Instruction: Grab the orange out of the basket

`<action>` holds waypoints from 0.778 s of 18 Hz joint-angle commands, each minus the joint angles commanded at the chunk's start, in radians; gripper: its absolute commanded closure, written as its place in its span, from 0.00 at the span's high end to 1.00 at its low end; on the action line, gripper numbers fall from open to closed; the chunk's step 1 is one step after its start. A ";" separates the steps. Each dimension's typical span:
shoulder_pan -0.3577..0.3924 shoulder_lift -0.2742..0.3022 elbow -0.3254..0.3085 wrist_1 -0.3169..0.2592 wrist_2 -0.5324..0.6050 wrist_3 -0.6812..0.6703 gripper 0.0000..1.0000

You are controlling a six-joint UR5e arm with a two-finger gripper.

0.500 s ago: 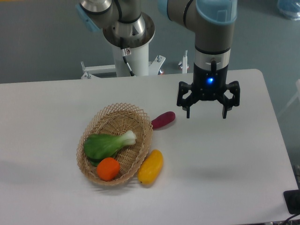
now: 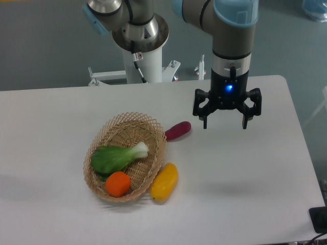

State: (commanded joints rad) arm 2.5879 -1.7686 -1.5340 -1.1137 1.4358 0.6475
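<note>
The orange [image 2: 118, 184] is small, round and bright orange. It lies at the front of the tan wicker basket [image 2: 152, 133], touching a green leafy vegetable [image 2: 116, 157] that lies behind it. My gripper [image 2: 225, 124] hangs open and empty above the table, well to the right of and behind the basket. Its black fingers [image 2: 204, 121] point down and stand wide apart.
A yellow-orange mango-like fruit [image 2: 164, 181] lies on the table against the basket's front right rim. A dark purple-red vegetable [image 2: 178, 130] lies just right of the basket's back rim. The arm's base [image 2: 140, 48] stands behind the table. A dark object [image 2: 319, 218] sits at the lower right corner.
</note>
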 joint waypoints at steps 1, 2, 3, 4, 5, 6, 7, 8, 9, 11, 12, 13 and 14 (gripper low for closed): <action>-0.009 -0.003 -0.003 0.002 0.000 -0.015 1.00; -0.029 -0.011 -0.003 0.003 0.000 -0.035 1.00; -0.049 -0.029 0.001 0.011 0.000 -0.060 1.00; -0.064 -0.047 0.006 0.030 0.002 -0.081 1.00; -0.093 -0.076 -0.001 0.063 0.015 -0.118 1.00; -0.121 -0.093 0.000 0.074 0.056 -0.133 1.00; -0.188 -0.126 0.006 0.083 0.139 -0.141 1.00; -0.243 -0.147 0.008 0.097 0.191 -0.146 1.00; -0.270 -0.159 0.008 0.100 0.193 -0.146 1.00; -0.342 -0.170 -0.009 0.101 0.193 -0.144 1.00; -0.363 -0.170 -0.012 0.101 0.193 -0.143 1.00; -0.377 -0.172 -0.012 0.103 0.192 -0.140 1.00; -0.394 -0.178 -0.012 0.107 0.190 -0.138 1.00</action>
State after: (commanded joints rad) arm 2.1938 -1.9466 -1.5463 -1.0063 1.6260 0.5093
